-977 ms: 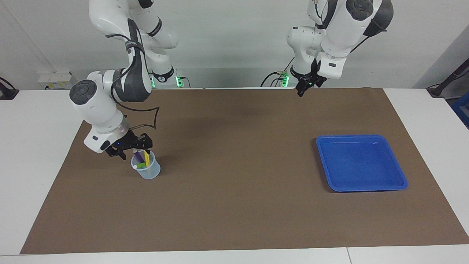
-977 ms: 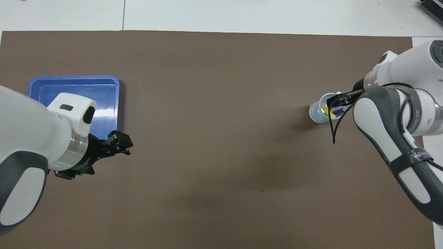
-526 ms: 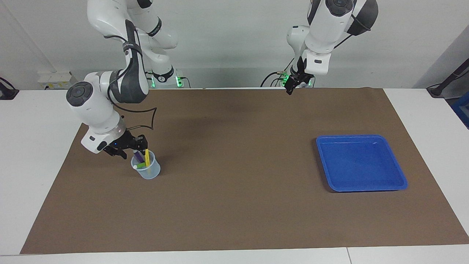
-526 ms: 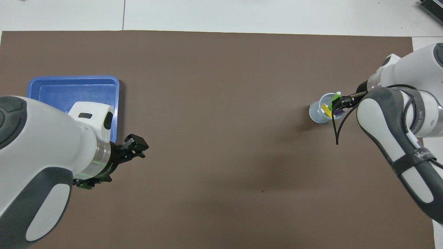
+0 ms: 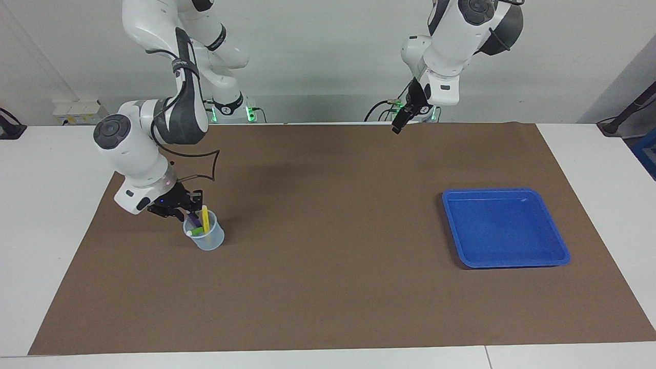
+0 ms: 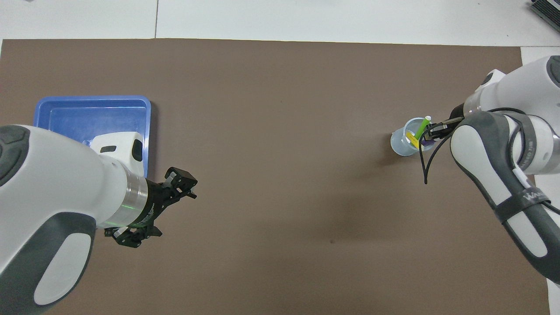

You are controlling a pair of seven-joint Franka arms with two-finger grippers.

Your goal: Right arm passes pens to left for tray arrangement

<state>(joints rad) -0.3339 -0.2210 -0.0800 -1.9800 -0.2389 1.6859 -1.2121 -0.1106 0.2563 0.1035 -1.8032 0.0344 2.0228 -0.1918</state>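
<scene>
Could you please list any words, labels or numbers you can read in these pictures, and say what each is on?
None can be read for certain.
White lettering on the right arm's dark strap: too blurred to read.
Dark oval mark on the left arm's wrist: no legible text.

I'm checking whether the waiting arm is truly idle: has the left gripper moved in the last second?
Yes. In the facing view the left gripper has shifted along the mat's robot-side edge, away from the blue tray and toward the right arm's end.

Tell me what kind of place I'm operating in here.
Probably a robotics lab bench: a white table under a brown paper mat, facing a plain white wall, with a shallow blue plastic tray and a small translucent cup of marker pens as props.
</scene>
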